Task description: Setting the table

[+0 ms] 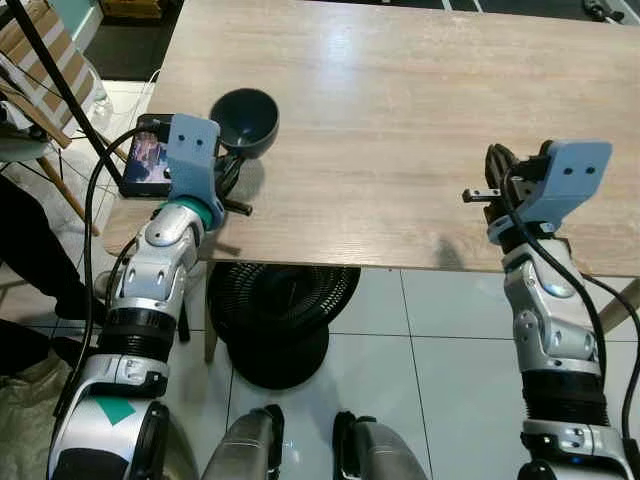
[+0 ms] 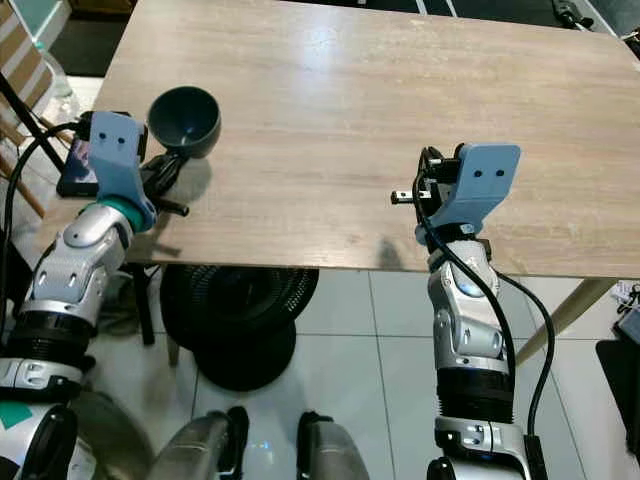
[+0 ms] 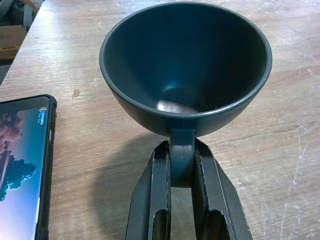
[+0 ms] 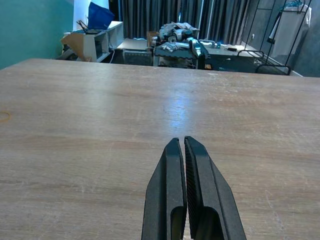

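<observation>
Left gripper: jaws clamped on the handle of a dark cup. Cup upright, empty, over the table's left near corner; whether it rests on the wood or is held just above, cannot tell. Phone lies just beside it, screen lit.

Right gripper: jaws together, holding nothing, over the near right edge of the table.

Progress, judged: early. One cup at the table, not yet released; no other tableware seen.

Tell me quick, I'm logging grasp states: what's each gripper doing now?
Left gripper: shut on the handle of the dark cup.
Right gripper: shut, empty, above the table.
</observation>
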`<state>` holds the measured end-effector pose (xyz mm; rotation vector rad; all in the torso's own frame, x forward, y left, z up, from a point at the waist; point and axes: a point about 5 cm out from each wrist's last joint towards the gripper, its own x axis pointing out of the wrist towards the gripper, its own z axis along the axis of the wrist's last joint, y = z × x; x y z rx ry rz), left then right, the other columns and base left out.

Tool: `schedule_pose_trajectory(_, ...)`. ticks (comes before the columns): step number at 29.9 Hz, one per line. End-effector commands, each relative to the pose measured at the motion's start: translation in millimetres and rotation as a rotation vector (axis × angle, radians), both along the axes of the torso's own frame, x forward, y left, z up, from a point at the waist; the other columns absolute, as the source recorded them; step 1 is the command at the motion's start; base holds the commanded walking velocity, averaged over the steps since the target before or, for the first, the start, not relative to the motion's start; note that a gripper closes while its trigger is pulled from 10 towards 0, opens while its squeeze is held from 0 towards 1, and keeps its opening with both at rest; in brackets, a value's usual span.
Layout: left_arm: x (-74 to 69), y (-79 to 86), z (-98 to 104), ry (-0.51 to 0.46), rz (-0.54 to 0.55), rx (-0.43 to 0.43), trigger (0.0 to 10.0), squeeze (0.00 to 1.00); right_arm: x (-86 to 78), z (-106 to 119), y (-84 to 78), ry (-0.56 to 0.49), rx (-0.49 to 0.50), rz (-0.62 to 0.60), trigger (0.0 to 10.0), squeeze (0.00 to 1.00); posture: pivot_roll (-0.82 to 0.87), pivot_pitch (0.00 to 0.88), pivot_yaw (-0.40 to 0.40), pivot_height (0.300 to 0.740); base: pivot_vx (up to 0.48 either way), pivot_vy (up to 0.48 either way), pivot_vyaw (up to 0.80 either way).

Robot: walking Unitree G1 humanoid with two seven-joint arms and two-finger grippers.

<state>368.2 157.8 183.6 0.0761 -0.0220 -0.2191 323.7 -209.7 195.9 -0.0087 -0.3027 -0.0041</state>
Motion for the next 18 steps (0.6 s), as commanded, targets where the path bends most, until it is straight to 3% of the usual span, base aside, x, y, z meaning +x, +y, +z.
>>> schedule_pose_trajectory(1,0.9,-1.8,-6.6,0.030,-0.006,-0.017,10.0,0.04,-2.1,-1.5,-1.0,0.000,0.010,-0.003,10.0,0.00,0.02,0.135,0.025,0.740,0.000,0.000,0.00)
schedule_pose_trajectory(14,-0.5,-4.6,-14.2,0.063,-0.036,-0.043,10.0,0.05,-3.5,-0.7,-3.4,0.003,0.003,-0.006,10.0,0.00,0.01,0.143,0.019,0.740,0.000,0.000,0.00)
schedule_pose_trajectory(15,-0.5,-4.8,-13.9,0.061,-0.036,-0.042,10.0,0.40,-3.6,-0.8,-3.4,0.003,0.003,-0.006,10.0,0.00,0.01,0.141,0.019,0.740,0.000,0.000,0.00)
schedule_pose_trajectory(16,-0.5,-4.8,-13.9,0.061,-0.036,-0.042,10.0,0.40,-3.6,-0.8,-3.4,0.003,0.003,-0.006,10.0,0.00,0.01,0.141,0.019,0.740,0.000,0.000,0.00)
schedule_pose_trajectory(18,-0.3,-5.0,-13.4,0.058,-0.040,-0.042,10.0,1.00,-2.9,-0.4,-3.1,0.002,0.003,-0.005,10.0,0.00,0.01,0.138,0.018,0.740,0.000,0.000,0.00)
